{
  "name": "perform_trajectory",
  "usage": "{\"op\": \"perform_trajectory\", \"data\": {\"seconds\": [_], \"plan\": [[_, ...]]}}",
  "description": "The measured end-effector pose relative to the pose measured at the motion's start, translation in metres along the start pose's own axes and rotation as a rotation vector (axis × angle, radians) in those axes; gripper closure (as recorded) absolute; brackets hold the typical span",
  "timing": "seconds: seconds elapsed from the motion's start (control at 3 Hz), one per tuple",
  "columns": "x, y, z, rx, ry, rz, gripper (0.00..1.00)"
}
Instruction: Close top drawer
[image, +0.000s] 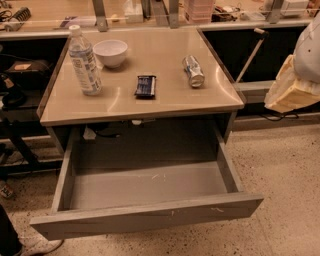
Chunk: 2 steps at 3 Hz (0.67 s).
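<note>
The top drawer (150, 217) gapes below the tabletop's (165, 100) front edge, needing a push inward. The pincer (291, 92) hovers off the right edge, likely staging; whether it is open I cannot tell.

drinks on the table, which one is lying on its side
The can lies on its side, right of the dark packet; the bottle stands upright. The tool hangs at the far right.
</note>
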<state>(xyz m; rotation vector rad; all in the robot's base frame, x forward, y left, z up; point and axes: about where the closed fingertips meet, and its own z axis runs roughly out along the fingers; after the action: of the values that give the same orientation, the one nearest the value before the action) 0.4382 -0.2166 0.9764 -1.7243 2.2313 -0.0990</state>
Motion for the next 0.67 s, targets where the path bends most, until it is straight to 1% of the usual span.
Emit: {"op": "perform_trajectory", "data": {"seconds": [0.33,0.67], "plan": [[0.0000,0.0000,0.0000,0.000,0.000,0.000,1.00],[0.0037,0.0059,0.0013,0.002,0.015,-0.003,1.00]]}}
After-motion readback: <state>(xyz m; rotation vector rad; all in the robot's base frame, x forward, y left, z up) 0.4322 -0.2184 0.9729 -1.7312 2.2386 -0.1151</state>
